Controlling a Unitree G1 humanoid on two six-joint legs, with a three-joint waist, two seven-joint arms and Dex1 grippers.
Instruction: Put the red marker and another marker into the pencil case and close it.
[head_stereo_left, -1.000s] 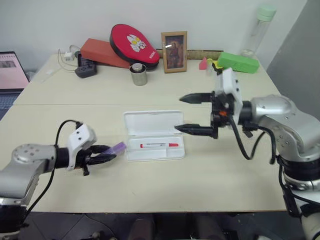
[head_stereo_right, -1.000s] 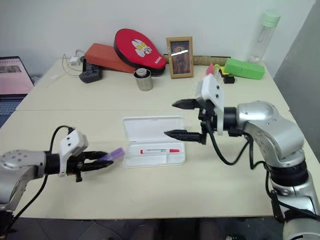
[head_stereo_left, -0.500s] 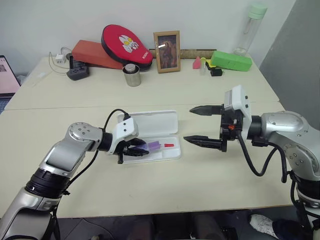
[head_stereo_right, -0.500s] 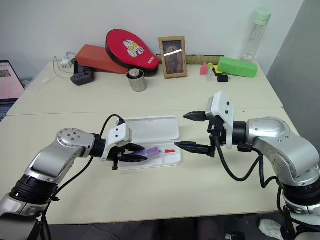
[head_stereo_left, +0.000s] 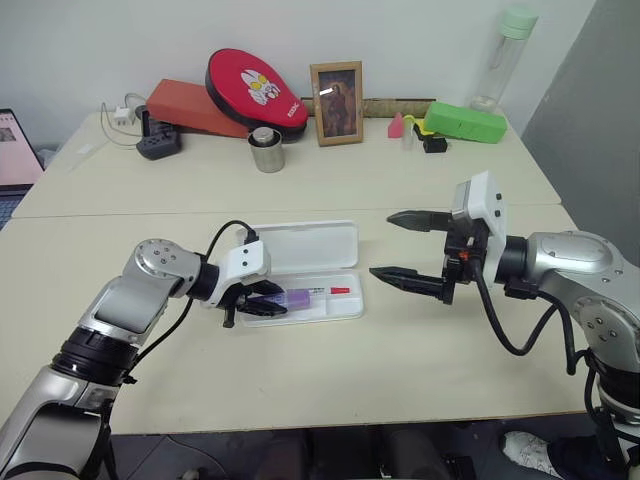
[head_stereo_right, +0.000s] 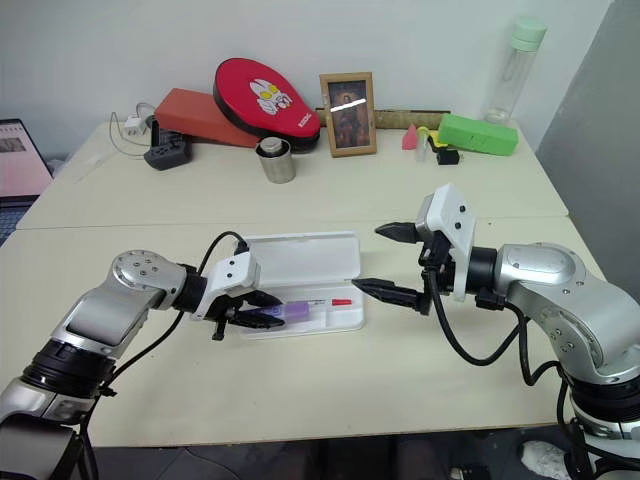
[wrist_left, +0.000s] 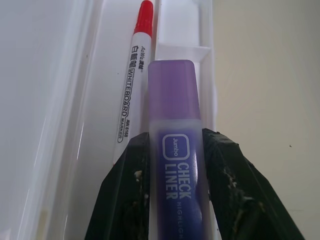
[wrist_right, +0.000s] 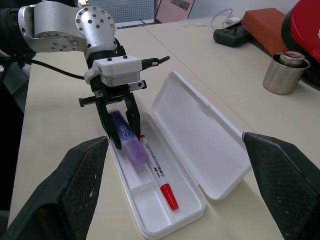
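Your left gripper (wrist_right: 121, 131) clenched the purple highlighter (wrist_left: 173, 140) lengthwise over the pencil case (head_stereo_left: 315, 305) tray, parallel beside the red marker (wrist_left: 133, 75); your right gripper (head_stereo_left: 402, 247) stood released nearby.

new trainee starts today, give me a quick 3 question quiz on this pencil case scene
1. True or false: the red marker already lies in the tray of the pencil case.
2. What does the left gripper hold?
A. the purple highlighter
B. the steel cup
C. the green box
3. Fill the gap: the right gripper hangs beside the case with its jaws ____.

Key:
1. True. It lies along the tray, lid open.
2. A. The jaws are closed on the purple highlighter, held over the tray beside the red marker.
3. Open, holding nothing.
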